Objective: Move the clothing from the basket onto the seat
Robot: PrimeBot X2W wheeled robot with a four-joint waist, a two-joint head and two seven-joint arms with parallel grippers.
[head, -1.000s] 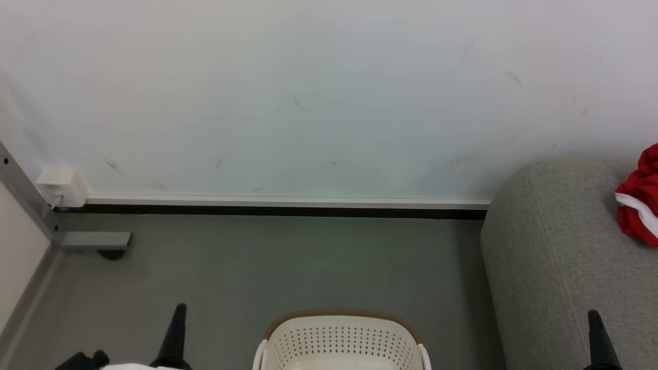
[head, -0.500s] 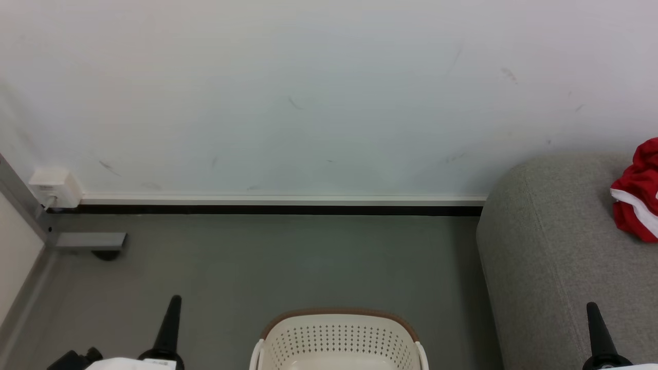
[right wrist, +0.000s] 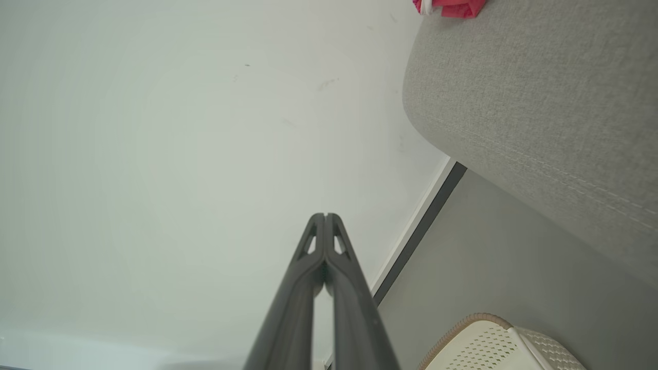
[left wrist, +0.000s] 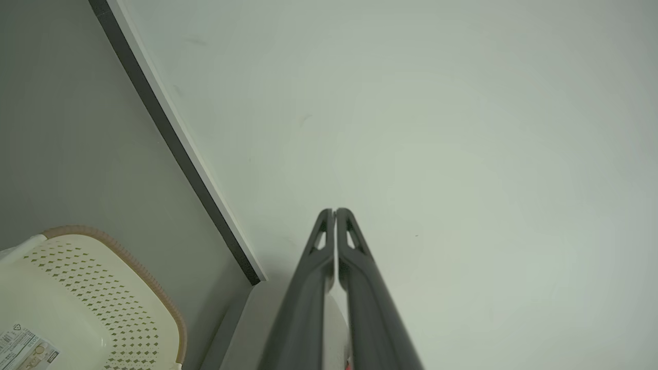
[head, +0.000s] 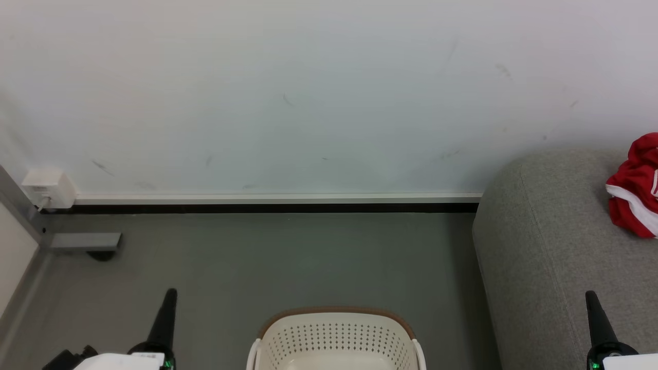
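A red piece of clothing [head: 633, 190] lies bunched on the sofa [head: 555, 246], far along its top at the right edge of the head view, so at least one transfer looks done. The step in hand is, by my reading, the pause between a drop-off and the next pick. The left fingers [head: 167, 313] and right fingers [head: 596, 318] are both pressed together tip to tip with nothing between them, pointing up toward the pale wall [head: 308, 92] and not down at any load. The basket [head: 334, 336] stands on the grey floor [head: 257, 257] between the two arms, just beside the sofa's rounded end, with its brown rim toward the wall. The part of its inside that the left wrist view shows is bare cream plastic with a label [left wrist: 24, 350] and no red cloth (the nearer half is cut off, so I cannot tell if more is left in there). If something is left, the next move calls for tipping the view and one arm down, spreading the fingers and reaching in over the rim. If not, the job is about finished. The clothing on the sofa sits well apart from both pairs of fingers, nearer the right pair, beyond and to the right of it.
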